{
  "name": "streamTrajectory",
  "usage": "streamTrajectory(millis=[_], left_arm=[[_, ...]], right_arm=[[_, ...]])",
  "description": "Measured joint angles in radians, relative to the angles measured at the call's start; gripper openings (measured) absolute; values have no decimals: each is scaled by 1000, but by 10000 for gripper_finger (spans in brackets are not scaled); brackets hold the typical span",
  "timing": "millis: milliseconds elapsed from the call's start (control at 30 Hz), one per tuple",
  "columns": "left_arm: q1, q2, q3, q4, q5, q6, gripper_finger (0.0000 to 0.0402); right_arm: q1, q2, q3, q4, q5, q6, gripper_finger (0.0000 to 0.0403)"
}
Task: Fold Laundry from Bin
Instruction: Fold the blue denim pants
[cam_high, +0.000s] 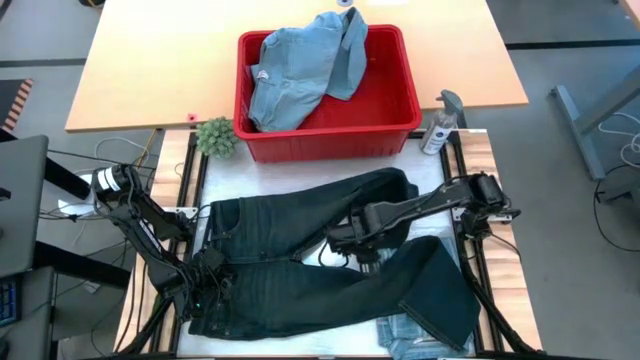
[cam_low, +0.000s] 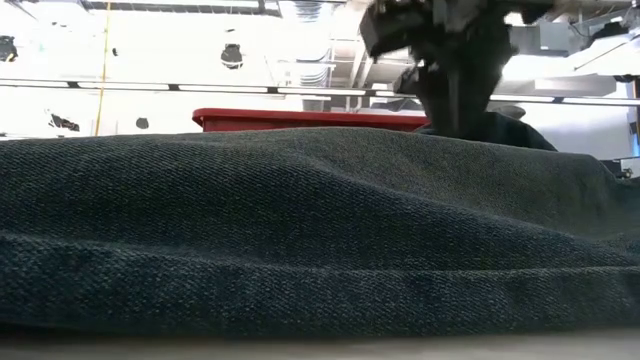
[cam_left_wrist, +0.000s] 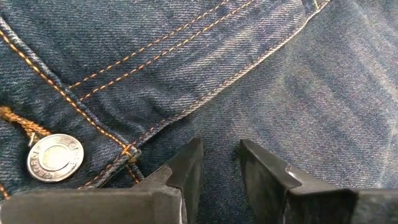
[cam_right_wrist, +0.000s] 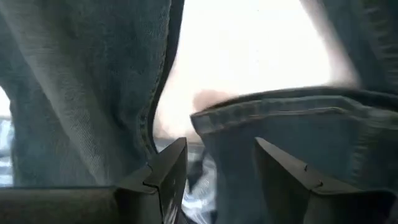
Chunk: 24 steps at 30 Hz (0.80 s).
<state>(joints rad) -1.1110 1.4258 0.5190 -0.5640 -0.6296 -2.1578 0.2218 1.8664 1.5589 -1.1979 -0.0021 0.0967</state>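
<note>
Dark trousers (cam_high: 300, 270) lay spread across the white mat (cam_high: 300, 185) in the middle of the table, waistband to the left and both legs running right, the near leg angled toward the near right corner. They were flat and opened out, probably so they could be folded.

The left gripper (cam_left_wrist: 217, 168) sat low over the waistband at the left, close to a metal button (cam_left_wrist: 55, 158), its fingers a little apart with no cloth between them. It seemed placed to pin or pinch the waist.

The right gripper (cam_right_wrist: 217, 168) hung over the crotch gap between the two legs, fingers apart and holding nothing, with a hemmed edge of denim just ahead of them. That looked like a reach for the inner leg seam.

Beyond the trousers, at the far edge of the mat, stood the red bin (cam_high: 395, 105) with light blue denim (cam_high: 300, 70) heaped in it and draped over its far rim. A small green plant (cam_high: 216, 137) sat just left of the bin and a spray bottle (cam_high: 440, 125) just right.

Another pale denim piece (cam_high: 400, 332) peeked from under the near leg. The trousers nearly filled the mat, leaving little bare room at the sides.
</note>
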Motion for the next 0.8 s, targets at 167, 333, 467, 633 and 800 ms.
streamTrajectory(millis=[167, 333, 467, 633, 800], left_arm=[[0, 0, 0, 3, -1, 0, 102], [0, 0, 0, 3, -2, 2, 102], [0, 0, 0, 3, -2, 3, 102], [0, 0, 0, -1, -2, 2, 102], [0, 0, 0, -2, -2, 3, 102]], right_arm=[[8, -3, -101, 87, -34, -1, 205], [24, 0, -211, 199, -46, 0, 204], [29, 0, -273, 236, -33, 29, 204], [24, 0, -300, 243, 65, 87, 200], [24, 0, -300, 248, 110, 127, 128]])
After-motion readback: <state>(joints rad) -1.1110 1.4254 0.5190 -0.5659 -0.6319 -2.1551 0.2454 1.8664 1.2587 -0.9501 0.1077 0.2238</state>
